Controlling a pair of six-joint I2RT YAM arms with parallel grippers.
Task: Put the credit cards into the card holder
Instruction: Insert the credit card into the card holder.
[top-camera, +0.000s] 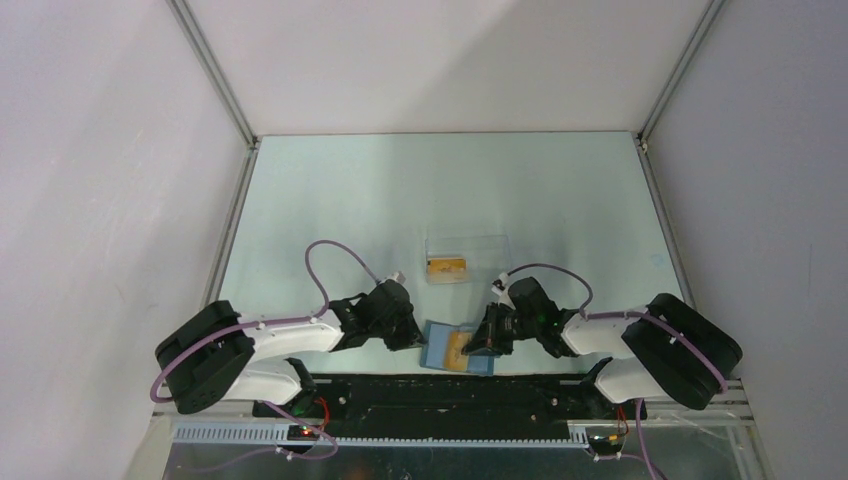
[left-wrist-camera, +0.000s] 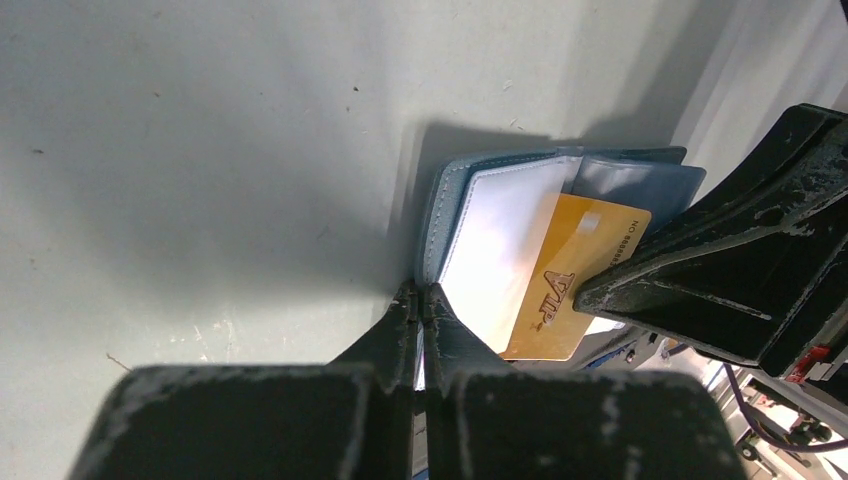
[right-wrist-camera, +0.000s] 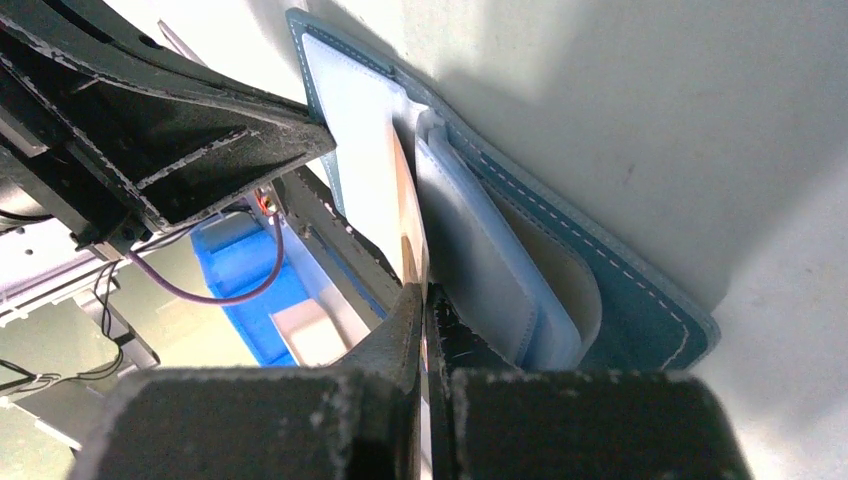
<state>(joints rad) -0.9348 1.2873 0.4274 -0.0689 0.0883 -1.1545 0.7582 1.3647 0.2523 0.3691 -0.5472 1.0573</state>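
Note:
The blue card holder (top-camera: 436, 347) lies open on the table between the two arms. My left gripper (top-camera: 412, 338) is shut on the edge of its left cover (left-wrist-camera: 437, 215), holding that leaf up. An orange-gold credit card (left-wrist-camera: 565, 285) marked VIP leans against the pale inner sleeves (left-wrist-camera: 495, 245). My right gripper (top-camera: 478, 345) is shut on that card's right edge. In the right wrist view the card (right-wrist-camera: 408, 215) shows edge-on, running up from the gripper (right-wrist-camera: 424, 295) between the holder's pale pockets (right-wrist-camera: 480, 260). A second orange credit card (top-camera: 445, 266) lies inside a clear box.
The clear plastic box (top-camera: 466, 258) stands just behind the card holder, mid-table. White enclosure walls ring the table on three sides. The black base rail (top-camera: 450, 395) runs along the near edge. A blue bin (right-wrist-camera: 240, 270) shows below the table edge.

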